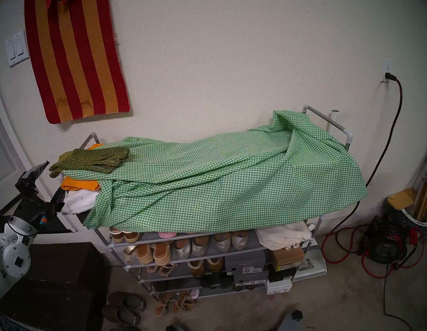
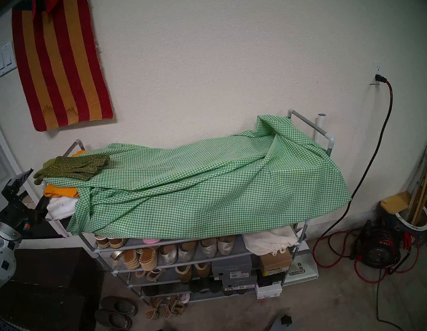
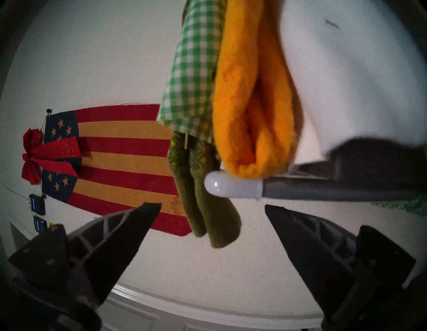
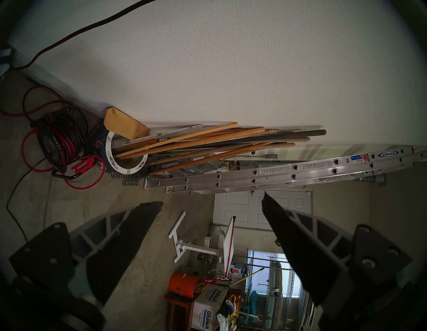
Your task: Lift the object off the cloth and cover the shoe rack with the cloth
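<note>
- My right gripper (image 4: 212, 203) shows its two dark wedge-shaped fingers spread wide apart, with nothing between them.
- Past them I see a black cable reel wound with red cord (image 4: 61, 144) on the grey concrete floor (image 4: 57, 198), just beside a white floral-rimmed blue ceramic pot (image 4: 108, 150).
- A bundle of long wooden tool handles (image 4: 208, 141) sticks out of that pot along the textured white wall (image 4: 231, 57).
- A silver aluminium extension ladder (image 4: 277, 175) lies just beside the handles.
- Farther off I make out a white panelled door (image 4: 242, 208) and an orange plastic bucket (image 4: 183, 283).
</note>
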